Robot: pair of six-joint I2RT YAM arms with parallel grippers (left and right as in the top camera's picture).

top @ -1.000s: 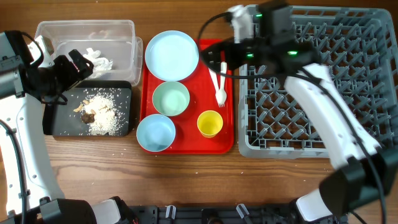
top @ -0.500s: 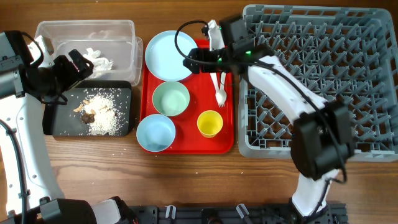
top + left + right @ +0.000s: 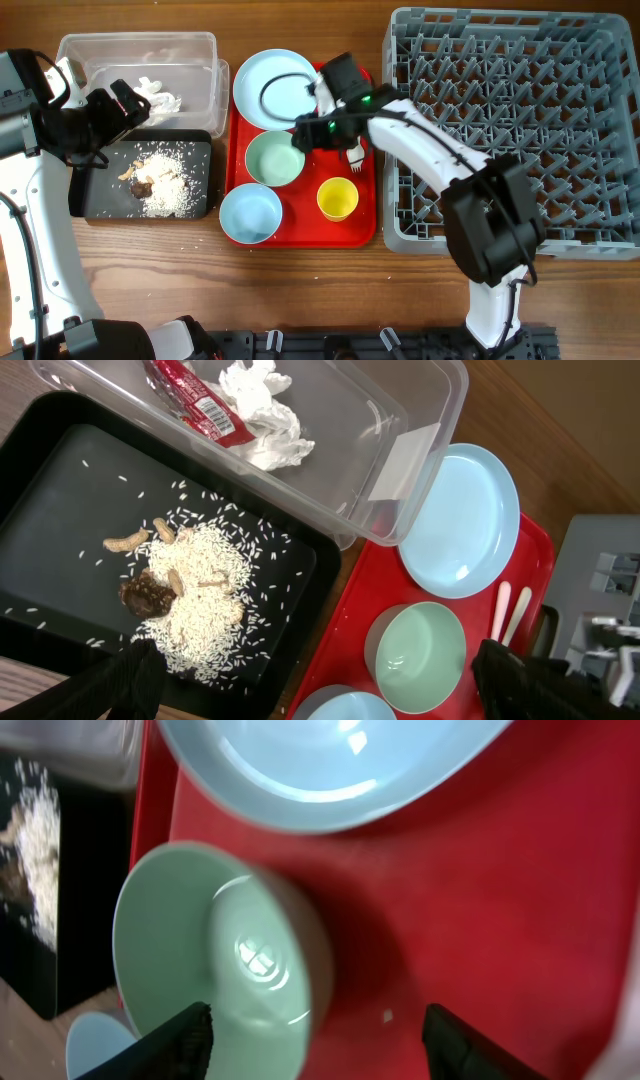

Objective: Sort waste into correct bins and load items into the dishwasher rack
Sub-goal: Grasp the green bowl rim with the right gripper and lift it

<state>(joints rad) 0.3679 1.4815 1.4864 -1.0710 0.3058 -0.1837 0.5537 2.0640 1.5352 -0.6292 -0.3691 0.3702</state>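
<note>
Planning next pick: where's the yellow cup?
Overhead view: yellow cup sits low-right on the red tray, right of the blue bowl, below the white fork.

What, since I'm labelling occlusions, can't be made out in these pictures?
Fork: overhead, the right arm covers its handle.
Wrapper: left wrist view, top edge cuts it off.
Nearer blue bowl: left wrist view, bottom edge cuts it.
Plate: right wrist view, blurred, cropped by the top edge.

The tub (image 3: 360,430) is clear plastic (rough crumpled paper (image 3: 262,405) inside); matt black tray (image 3: 60,490), glossy red tray (image 3: 430,920), shiny smooth bowl (image 3: 220,960), grained wooden table (image 3: 300,290).
</note>
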